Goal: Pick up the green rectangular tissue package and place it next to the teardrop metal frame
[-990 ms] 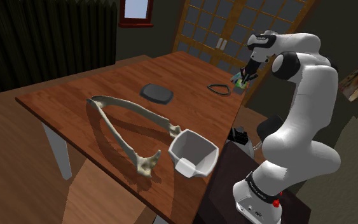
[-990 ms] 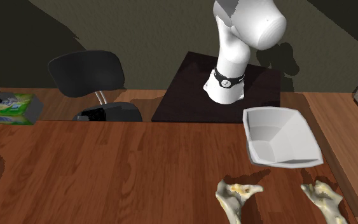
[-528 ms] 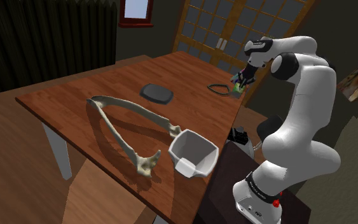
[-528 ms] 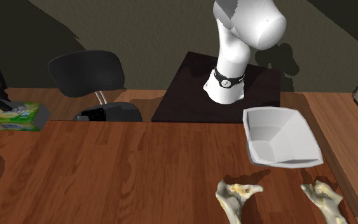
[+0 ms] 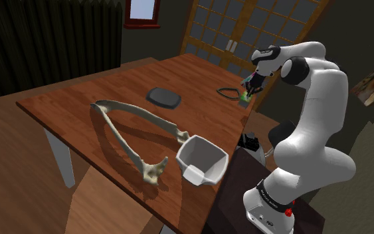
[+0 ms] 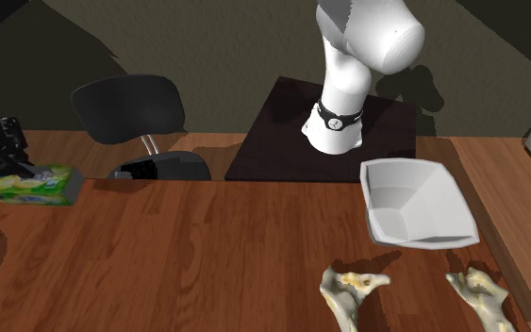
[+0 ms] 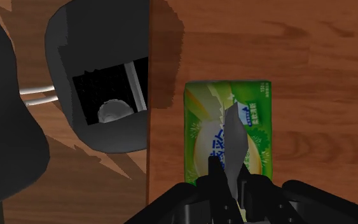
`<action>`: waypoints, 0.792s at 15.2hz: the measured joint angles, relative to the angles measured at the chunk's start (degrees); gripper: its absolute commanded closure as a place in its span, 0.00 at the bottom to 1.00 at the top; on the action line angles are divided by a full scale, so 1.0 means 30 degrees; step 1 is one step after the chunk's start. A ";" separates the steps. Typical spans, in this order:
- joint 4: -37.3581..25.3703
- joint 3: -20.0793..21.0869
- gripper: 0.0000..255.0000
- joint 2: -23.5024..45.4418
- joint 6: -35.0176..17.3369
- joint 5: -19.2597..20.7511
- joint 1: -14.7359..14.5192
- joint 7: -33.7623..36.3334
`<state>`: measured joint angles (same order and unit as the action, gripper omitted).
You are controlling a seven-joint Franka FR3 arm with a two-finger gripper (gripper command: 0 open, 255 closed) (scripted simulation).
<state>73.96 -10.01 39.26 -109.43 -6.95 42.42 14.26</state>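
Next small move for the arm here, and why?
Probably carry the pincer further in over the brown wooden table, toward the dark teardrop-shaped frame. It is shut on the green rectangular tissue package, which sits close to the table's edge, and the frame lies further in, so lowering here looks premature.

Rounded white arm (image 5: 326,100) with dark joints (image 5: 296,70), black gripper (image 5: 248,91), and a black band (image 5: 270,195) and red button (image 5: 287,213) near its base.
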 measured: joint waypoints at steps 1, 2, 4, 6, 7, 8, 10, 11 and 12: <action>0.0151 0.0008 1.00 0.0064 -0.0212 -0.0015 0.0001 -0.0018; 0.0329 0.0019 1.00 0.0101 -0.0426 -0.0024 -0.0026 -0.0005; 0.0567 0.0037 1.00 0.0236 -0.0796 -0.0052 -0.0028 -0.0030; 0.0820 0.0060 1.00 0.0406 -0.1215 -0.0086 -0.0031 -0.0053; 0.0957 0.0070 1.00 0.0501 -0.1449 -0.0106 -0.0021 -0.0080; 0.1045 0.0081 1.00 0.0599 -0.1633 -0.0121 -0.0023 -0.0086; 0.1141 0.0111 1.00 0.0838 -0.1965 -0.0156 -0.0029 -0.0086; 0.1195 0.0124 1.00 0.0957 -0.2143 -0.0177 -0.0012 -0.0112; 0.1347 0.0133 1.00 0.1038 -0.2369 -0.0195 -0.0005 -0.0137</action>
<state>78.00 -9.62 42.37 -116.54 -7.54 42.41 13.85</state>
